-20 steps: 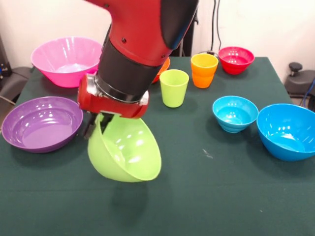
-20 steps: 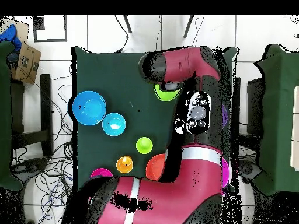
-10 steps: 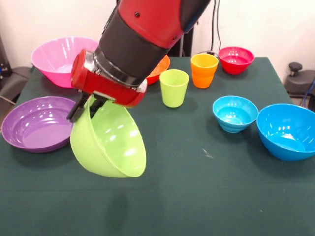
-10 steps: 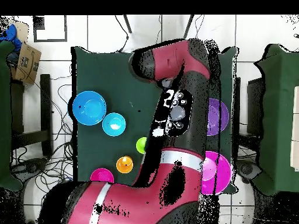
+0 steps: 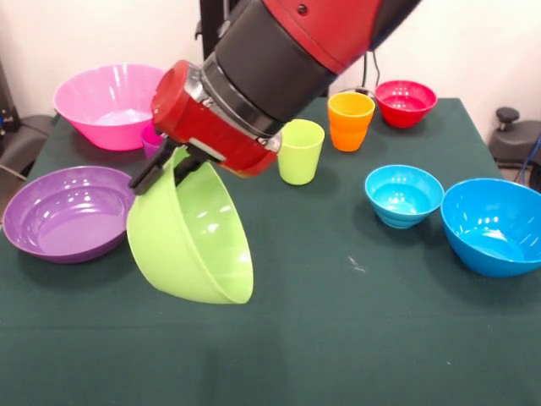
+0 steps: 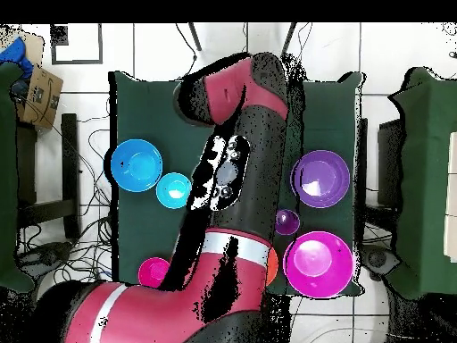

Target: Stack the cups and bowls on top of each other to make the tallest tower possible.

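**Green bowl carried in mid-air, tilted on its side**

The robot's claw point(image 5: 169, 165) pinches the rim of the lime green bowl point(image 5: 193, 238), holding it clear above the dark green tabletop point(image 5: 355, 338). In the last second the arm has swung aside, uncovering a small purple cup point(image 5: 152, 138) just in front of the big pink bowl point(image 5: 114, 103), and the bowl has tipped further, its mouth now facing sideways. I judge it is being carried toward a base for the tower; nothing is stacked yet. The shallow purple bowl point(image 5: 69, 211) sits nearest. Every piece is smooth, glossy plastic: round bowls, straight-sided cups. The green cup point(image 5: 299, 150), orange cup point(image 5: 350, 120), red bowl point(image 5: 406, 102), small blue bowl point(image 5: 403, 195) and big blue bowl point(image 5: 494, 225) stand apart.
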`<action>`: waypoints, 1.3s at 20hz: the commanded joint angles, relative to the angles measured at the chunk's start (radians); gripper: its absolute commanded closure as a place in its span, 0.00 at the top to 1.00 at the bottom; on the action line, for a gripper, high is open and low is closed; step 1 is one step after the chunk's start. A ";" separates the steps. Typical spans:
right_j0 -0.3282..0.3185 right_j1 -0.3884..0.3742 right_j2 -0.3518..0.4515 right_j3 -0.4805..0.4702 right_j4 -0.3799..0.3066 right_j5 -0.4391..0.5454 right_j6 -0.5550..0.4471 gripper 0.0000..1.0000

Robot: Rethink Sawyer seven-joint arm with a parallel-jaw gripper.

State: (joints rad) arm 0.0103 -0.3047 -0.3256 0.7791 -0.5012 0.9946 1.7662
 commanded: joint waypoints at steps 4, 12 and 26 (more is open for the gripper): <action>0.058 0.093 -0.064 -0.042 -0.021 0.121 0.213 0.00; 0.100 0.129 -0.153 -0.042 -0.034 0.089 0.278 0.00; 0.110 0.208 -0.278 -0.088 -0.014 0.087 0.336 0.00</action>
State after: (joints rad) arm 0.1110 -0.1298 -0.6008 0.7549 -0.4991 1.0015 1.9226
